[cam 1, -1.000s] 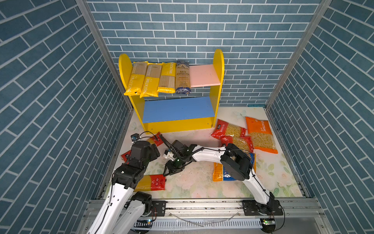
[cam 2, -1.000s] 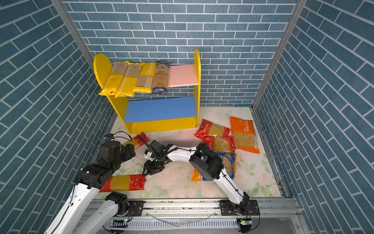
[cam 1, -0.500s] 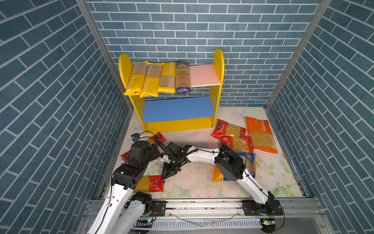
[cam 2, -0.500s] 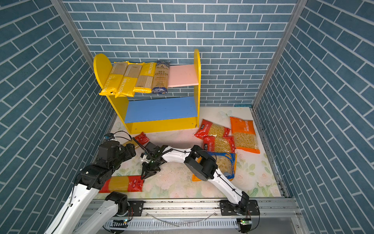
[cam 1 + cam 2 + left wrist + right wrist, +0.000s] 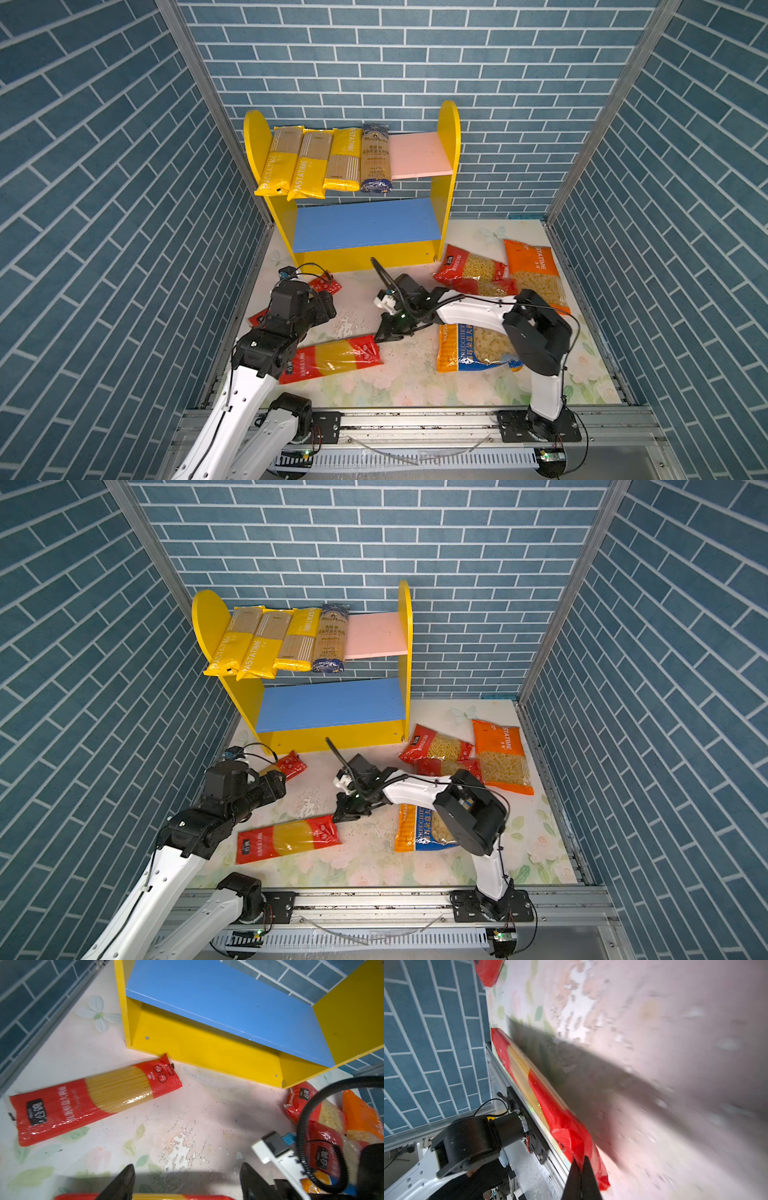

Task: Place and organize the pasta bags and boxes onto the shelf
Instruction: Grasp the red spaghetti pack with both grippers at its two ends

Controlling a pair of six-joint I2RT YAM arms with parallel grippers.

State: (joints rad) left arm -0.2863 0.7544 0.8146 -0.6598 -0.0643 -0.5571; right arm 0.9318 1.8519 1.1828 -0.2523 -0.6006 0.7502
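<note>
While the right claw [image 5: 379,337] pinches its end, the red spaghetti pack [image 5: 332,358] lies left-to-right, left claw [image 5: 187,1167] spread.

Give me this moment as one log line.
left gripper: open, empty | right gripper: shut at front red spaghetti pack corner, hold unclear | shelf: four long packs on top

Smooth white links [image 5: 473,311], black joints [image 5: 536,336], cables [image 5: 379,270].

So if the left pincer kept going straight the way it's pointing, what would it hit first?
Probably the bare floral mat: the open left pincer tilts down at it, with nothing between. If it runs flatter than it looks, the shelf's yellow base strip comes next; depth is unclear.
</note>
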